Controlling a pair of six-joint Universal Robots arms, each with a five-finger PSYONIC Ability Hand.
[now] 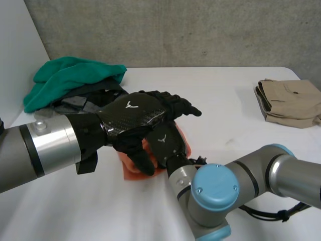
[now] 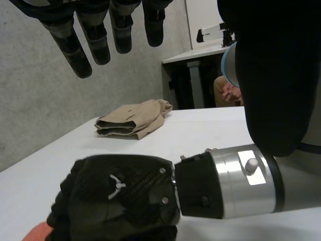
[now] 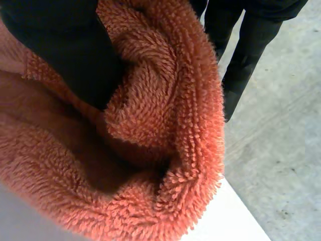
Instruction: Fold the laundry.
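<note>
An orange fluffy cloth (image 1: 133,172) lies bunched on the white table (image 1: 225,100), near its middle. My right hand (image 1: 168,143) rests on it, and in the right wrist view its black fingers (image 3: 65,50) are dug into the orange cloth (image 3: 165,125), which folds round them. My left hand (image 1: 133,113) hovers just above the right one, with straight, spread fingers (image 2: 95,35). Seen from the left wrist, the right hand (image 2: 120,196) sits below those fingers, a bit of orange cloth (image 2: 35,232) showing beside it.
A heap of green cloth (image 1: 70,75) over dark garments (image 1: 83,103) lies at the back left. A folded tan garment (image 1: 291,103) sits at the right edge. A person's tan-trousered legs (image 3: 246,45) show beyond the table edge.
</note>
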